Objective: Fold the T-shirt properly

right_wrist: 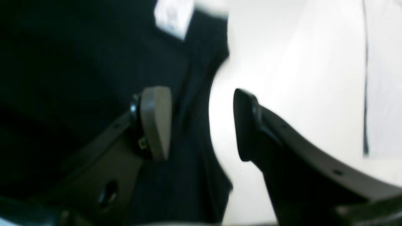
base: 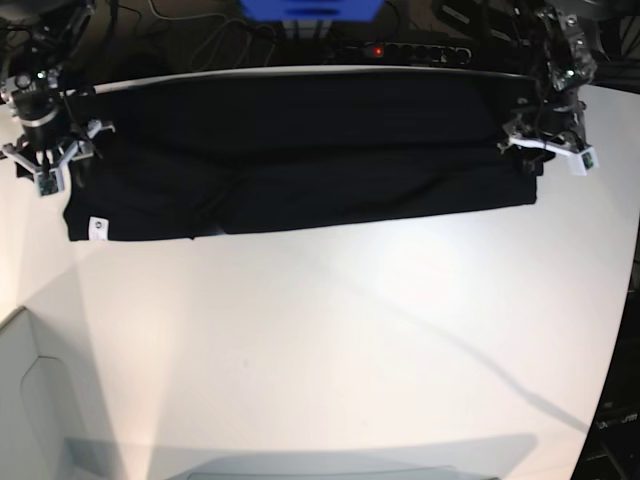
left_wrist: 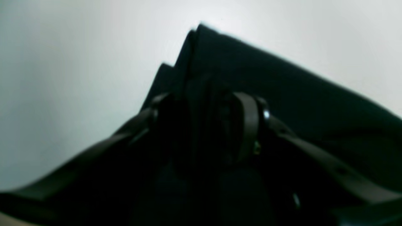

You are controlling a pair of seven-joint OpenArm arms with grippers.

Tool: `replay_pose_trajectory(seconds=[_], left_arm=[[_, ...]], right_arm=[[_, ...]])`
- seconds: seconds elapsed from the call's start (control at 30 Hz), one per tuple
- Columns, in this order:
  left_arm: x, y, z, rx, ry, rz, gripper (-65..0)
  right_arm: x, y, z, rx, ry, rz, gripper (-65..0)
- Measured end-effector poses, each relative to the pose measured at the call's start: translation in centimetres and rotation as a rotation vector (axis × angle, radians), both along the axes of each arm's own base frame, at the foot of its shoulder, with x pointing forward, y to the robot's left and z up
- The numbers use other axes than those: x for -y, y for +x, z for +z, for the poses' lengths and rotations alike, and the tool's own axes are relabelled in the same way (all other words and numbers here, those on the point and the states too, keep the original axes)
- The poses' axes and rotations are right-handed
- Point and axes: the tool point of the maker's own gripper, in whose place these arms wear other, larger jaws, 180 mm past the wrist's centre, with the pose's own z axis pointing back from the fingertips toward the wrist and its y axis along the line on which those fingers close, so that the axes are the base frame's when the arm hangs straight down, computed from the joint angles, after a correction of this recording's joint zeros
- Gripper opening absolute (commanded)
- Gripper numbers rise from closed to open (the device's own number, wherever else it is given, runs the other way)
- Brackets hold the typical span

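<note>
The black T-shirt (base: 300, 150) lies in a long folded band across the far side of the white table (base: 320, 340), with a small white tag (base: 97, 227) at its near left corner. My right gripper (base: 45, 165) is at the shirt's left end. In the right wrist view it (right_wrist: 201, 125) stands open, and the shirt's edge (right_wrist: 194, 94) runs between the jaws, with the white tag (right_wrist: 174, 15) above. My left gripper (base: 535, 150) is at the shirt's right end. Its jaws (left_wrist: 204, 116) stand apart over stacked fabric layers (left_wrist: 220, 53), in a blurred picture.
A blue box (base: 310, 8), a power strip with a red light (base: 420, 50) and cables lie behind the table's far edge. The table's right edge (base: 625, 330) curves inward. A pale panel (base: 30, 400) sits at the near left corner.
</note>
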Motion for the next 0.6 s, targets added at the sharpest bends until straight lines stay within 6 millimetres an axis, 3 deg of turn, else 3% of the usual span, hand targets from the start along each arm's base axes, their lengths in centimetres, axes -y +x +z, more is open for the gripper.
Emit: replay_pose_trajectory(seconds=[0.13, 0.27, 0.37, 0.6], left_arm=[[0.0, 0.0, 1.0, 0.019, 0.006, -0.001, -36.6], [-1.1, -0.4, 1.1, 0.015, 0.028, 0.022, -36.3], [-1.2, 0.0, 0.9, 0.015, 0.019, 0.028, -36.3], [-1.6, -0.7, -0.7, -0.023, 0.003, 0.050, -36.2]], right_arm=[[-1.7, 0.7, -0.5, -0.006, 0.020, 0.023, -32.4], [-5.3, 3.3, -0.6, 0.034, 0.081, 0.119, -32.3], [-7.5, 4.4, -2.0, 0.014, 0.137, 0.166, -32.3], [-9.7, 5.8, -4.6, -0.045, 0.188, 0.218, -32.3]])
